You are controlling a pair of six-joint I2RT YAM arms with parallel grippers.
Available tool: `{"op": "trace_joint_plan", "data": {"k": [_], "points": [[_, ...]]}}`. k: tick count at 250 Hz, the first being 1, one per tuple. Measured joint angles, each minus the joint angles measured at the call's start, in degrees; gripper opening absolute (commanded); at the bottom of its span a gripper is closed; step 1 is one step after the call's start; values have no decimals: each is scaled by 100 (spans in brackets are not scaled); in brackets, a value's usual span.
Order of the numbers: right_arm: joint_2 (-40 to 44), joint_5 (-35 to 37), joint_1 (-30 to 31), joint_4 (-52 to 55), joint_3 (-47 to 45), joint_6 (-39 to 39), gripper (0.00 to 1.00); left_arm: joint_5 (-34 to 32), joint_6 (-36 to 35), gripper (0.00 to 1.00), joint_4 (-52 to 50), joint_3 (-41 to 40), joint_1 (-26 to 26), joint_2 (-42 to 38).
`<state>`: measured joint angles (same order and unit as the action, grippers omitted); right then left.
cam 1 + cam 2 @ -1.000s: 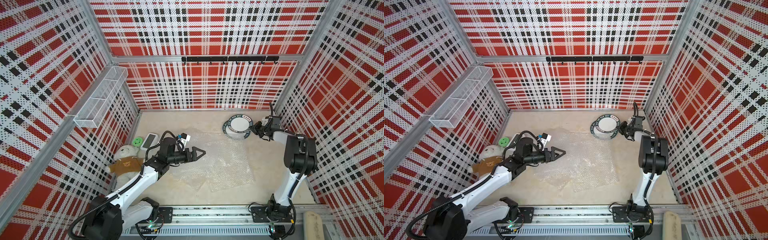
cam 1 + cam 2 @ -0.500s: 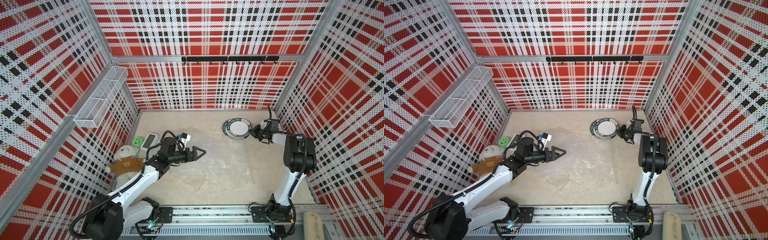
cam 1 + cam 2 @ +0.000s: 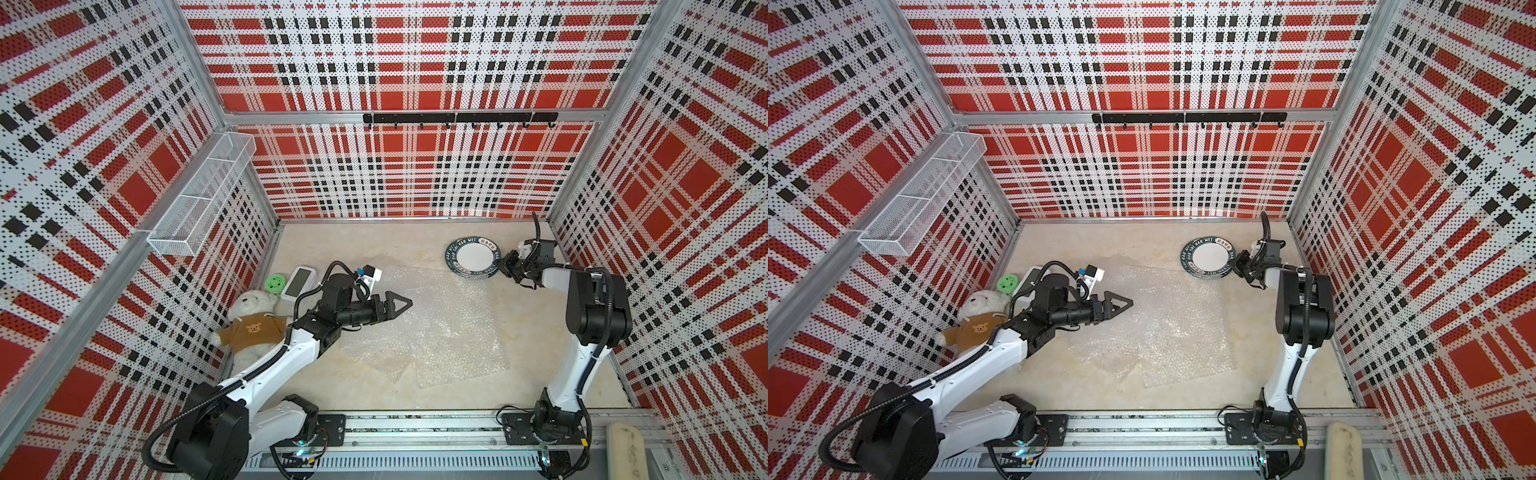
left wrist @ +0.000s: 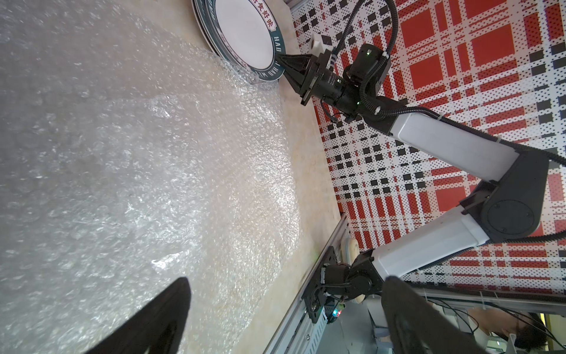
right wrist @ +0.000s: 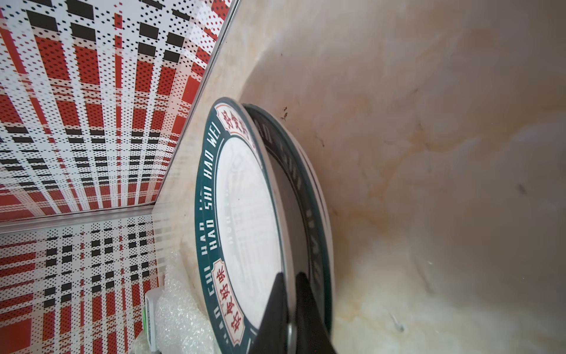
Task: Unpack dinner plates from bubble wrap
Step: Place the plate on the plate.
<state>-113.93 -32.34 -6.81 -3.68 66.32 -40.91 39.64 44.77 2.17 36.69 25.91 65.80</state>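
On top plate (image 5: 245, 214), right fingers (image 5: 271, 315) clamped

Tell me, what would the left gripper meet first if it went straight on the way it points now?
Likely the bubble wrap or the table near its right edge: the left gripper, open, points somewhat downward across the bubble wrap. Which of the two it would touch first is unclear.

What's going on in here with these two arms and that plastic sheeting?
The robot is unpacking plates. Its right gripper is shut on the rim of the top plate, which lies on another in the far corner. The bubble wrap lies spread flat in the middle, and the left gripper hovers above it, jaws open.
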Motion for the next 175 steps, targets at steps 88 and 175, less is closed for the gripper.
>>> {"op": "trace_joint_plan", "data": {"k": [88, 175], "points": [[39, 4, 42, 116, -13, 57, 29, -7, 33, 99, 20, -2, -61, 22], [321, 11, 63, 398, 42, 188, 58, 9, 291, 99, 74, -396, -892, -474]]}}
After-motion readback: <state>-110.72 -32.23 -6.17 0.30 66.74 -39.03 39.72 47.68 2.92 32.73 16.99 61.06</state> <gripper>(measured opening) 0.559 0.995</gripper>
